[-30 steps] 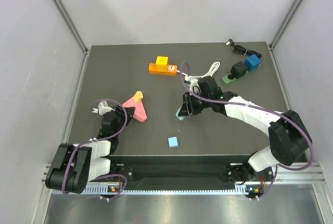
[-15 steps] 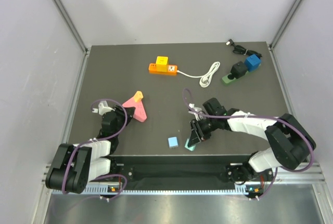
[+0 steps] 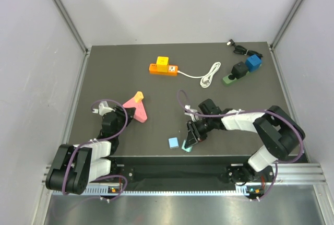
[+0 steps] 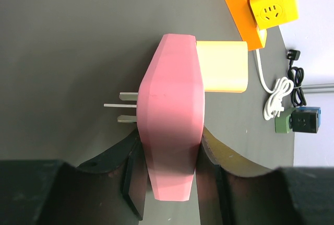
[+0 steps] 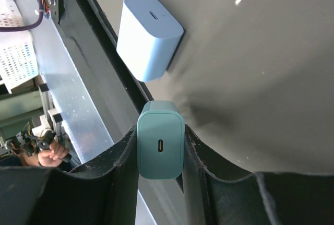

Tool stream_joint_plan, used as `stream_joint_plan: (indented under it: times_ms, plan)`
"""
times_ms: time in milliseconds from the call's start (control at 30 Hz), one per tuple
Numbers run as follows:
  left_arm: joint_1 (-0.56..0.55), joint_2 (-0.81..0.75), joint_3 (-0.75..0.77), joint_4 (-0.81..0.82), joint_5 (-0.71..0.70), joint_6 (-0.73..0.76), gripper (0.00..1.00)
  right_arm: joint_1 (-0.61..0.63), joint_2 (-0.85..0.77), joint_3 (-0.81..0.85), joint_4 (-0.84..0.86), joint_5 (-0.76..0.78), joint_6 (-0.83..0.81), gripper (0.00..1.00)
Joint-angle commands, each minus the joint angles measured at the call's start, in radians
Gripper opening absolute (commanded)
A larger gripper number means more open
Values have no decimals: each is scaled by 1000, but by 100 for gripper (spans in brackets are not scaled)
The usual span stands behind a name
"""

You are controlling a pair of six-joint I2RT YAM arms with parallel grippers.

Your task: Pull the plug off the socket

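My left gripper (image 3: pixel 121 116) is shut on a pink socket adapter (image 3: pixel 136 111) at the table's left. In the left wrist view the pink adapter (image 4: pixel 172 115) sits between both fingers. A pale yellow plug (image 4: pixel 223 66) is still seated in its far face, and metal prongs (image 4: pixel 122 105) stick out of the other side. My right gripper (image 3: pixel 190 140) is shut on a teal charger (image 3: pixel 186 147) at the table's near edge. In the right wrist view the teal charger (image 5: pixel 160 145) is clamped between the fingers, just beside a light blue charger (image 5: pixel 147 37).
An orange power strip (image 3: pixel 163 69) with a yellow cube adapter (image 3: pixel 163 60) lies at the back, its white cable (image 3: pixel 209 73) coiled to the right. Green, black and blue adapters (image 3: pixel 242 68) and a black cable (image 3: pixel 237 47) sit at the back right. The light blue charger (image 3: pixel 174 143) is near the front edge.
My right arm has carried the teal charger from mid-table to the near edge beside the light blue charger. The left arm and pink adapter have not moved.
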Motion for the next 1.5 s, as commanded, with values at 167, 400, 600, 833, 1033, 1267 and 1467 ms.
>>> stream_joint_plan:
  times_ms: [167,400,600,833,1033,1267,1467]
  plan:
    - [1,16,-40,-114,-38,67,0,58,55,61,124,-31,29,9]
    - [1,16,-40,-113,-33,69,0,62,67,72,106,-6,18,22]
    - [1,18,-40,-113,-33,72,0,61,80,87,60,32,-8,25]
    - [1,18,-40,-113,-31,72,0,61,74,95,32,74,-22,36]
    - [1,18,-39,-116,-33,72,0,61,58,95,14,95,-36,52]
    - [1,18,-37,-117,-34,70,0,59,43,151,-46,169,-66,61]
    - [1,18,-37,-119,-34,70,0,58,46,260,-167,290,-97,63]
